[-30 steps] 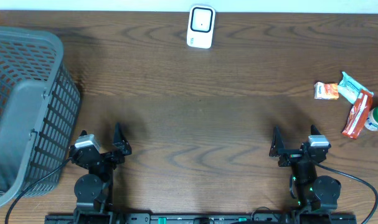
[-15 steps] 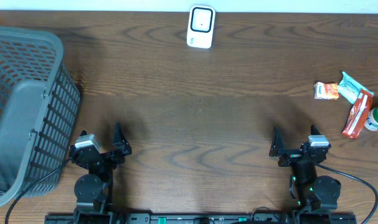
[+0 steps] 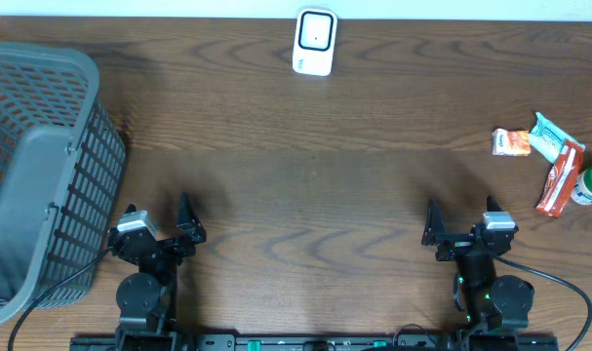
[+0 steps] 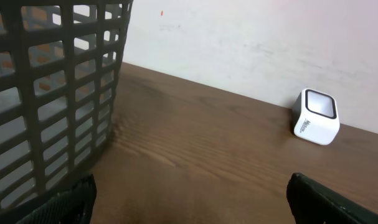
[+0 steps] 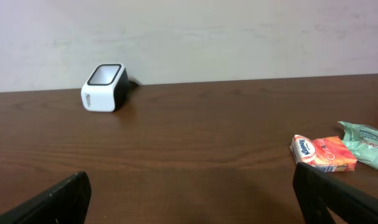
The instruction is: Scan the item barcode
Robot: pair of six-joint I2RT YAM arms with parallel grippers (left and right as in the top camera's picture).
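On the table (image 3: pixel 305 156), the scanner (image 3: pixel 314 42) is seen far centre, while left gripper (image 3: pixel 159 216) and right gripper (image 3: pixel 461 220) are held spread wide, empty.

The left arm (image 3: pixel 139 288) and right arm (image 3: pixel 495 297) are black. Each wrist carries a grey block (image 3: pixel 135 225). The left gripper (image 3: pixel 157 207) and right gripper (image 3: pixel 461 207) have black tapered fingers (image 3: pixel 186 219). Black cables (image 3: pixel 554 276) leave both bases; green lights (image 3: pixel 463 285) mark the right one.
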